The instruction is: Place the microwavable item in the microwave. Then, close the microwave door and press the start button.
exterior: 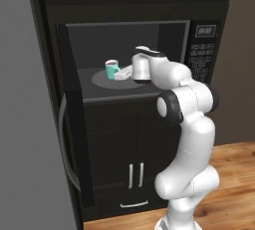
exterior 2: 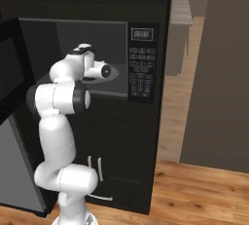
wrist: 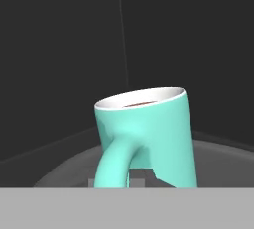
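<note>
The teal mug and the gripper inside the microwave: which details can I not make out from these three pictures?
- Gripper fingertips: in the hand view the grey bottom band cuts them off; whether they clamp the mug handle is hidden.
- Teal mug base: cut off by that band, so contact with the turntable is unclear.
- Mug in the right base view: hidden behind the arm.
- Keypad labels: too small to read, so the start button cannot be identified.
</note>
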### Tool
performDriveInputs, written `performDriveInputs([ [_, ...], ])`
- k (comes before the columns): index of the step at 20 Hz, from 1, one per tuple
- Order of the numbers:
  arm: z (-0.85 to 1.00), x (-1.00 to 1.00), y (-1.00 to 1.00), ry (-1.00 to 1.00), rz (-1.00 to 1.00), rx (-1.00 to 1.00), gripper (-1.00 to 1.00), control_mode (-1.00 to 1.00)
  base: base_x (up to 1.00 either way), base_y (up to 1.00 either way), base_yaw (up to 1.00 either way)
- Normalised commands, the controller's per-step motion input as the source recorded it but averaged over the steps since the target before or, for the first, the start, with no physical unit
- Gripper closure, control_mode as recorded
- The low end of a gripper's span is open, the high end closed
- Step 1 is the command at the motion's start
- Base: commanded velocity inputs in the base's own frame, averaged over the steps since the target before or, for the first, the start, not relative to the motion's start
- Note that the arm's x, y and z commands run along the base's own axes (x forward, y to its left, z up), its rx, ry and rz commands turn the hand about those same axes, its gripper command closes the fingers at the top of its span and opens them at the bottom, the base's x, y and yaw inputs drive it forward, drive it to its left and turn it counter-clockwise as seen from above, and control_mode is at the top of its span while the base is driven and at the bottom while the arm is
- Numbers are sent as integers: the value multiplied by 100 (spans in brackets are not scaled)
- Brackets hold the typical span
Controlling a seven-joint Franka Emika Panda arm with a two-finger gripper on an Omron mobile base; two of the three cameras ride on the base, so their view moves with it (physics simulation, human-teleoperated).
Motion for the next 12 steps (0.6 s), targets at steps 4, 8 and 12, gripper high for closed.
performDriveInputs([
  [4, -35, 33, -14, 0, 0, 0, 100, -100, 0, 0, 0],
  [8, -30, 16, -7, 0, 0, 0, 100, -100, 0, 0, 0],
  [12, -6, -26, -7, 0, -5, 0, 100, -100, 0, 0, 0],
])
